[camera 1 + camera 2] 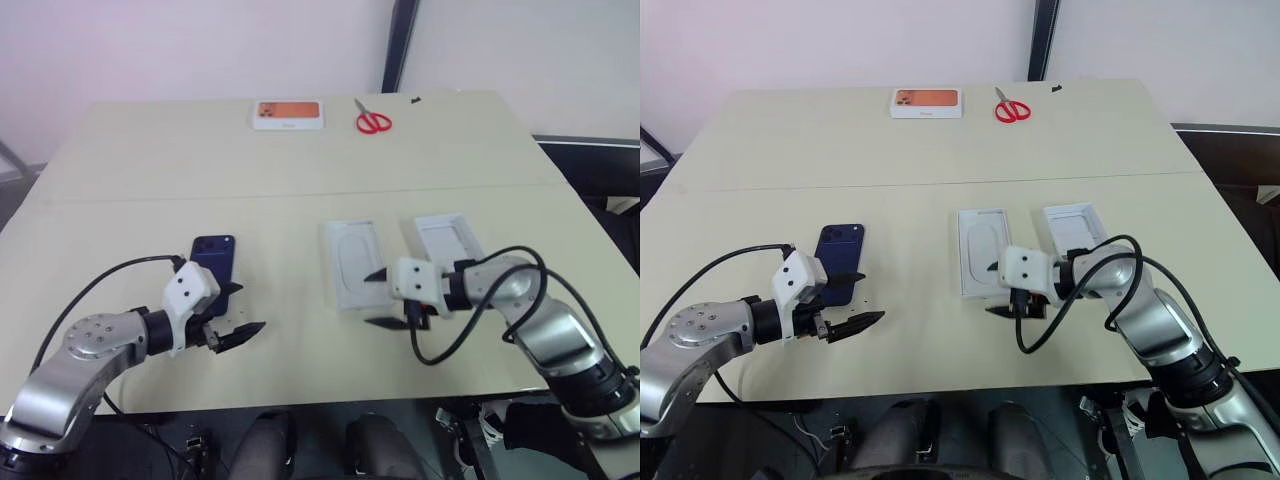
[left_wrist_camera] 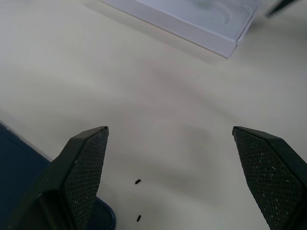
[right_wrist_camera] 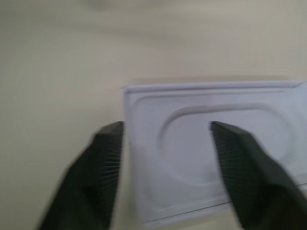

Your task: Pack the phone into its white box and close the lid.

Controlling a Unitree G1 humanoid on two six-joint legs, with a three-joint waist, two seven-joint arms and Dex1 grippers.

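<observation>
navy phone point(image 1: 215, 262) one; white trays two; scissors point(image 1: 372, 120) one.

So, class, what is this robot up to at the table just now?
It is packing a phone, but nothing is held. The phone lies flat beside the open left gripper. The open right gripper hovers at a white tray with an oval outline, with another open white piece beside it. Scissors and an orange-pictured box sit at the far edge.

Navy phone point(image 1: 215, 262), red scissors point(image 1: 373, 121)
</observation>
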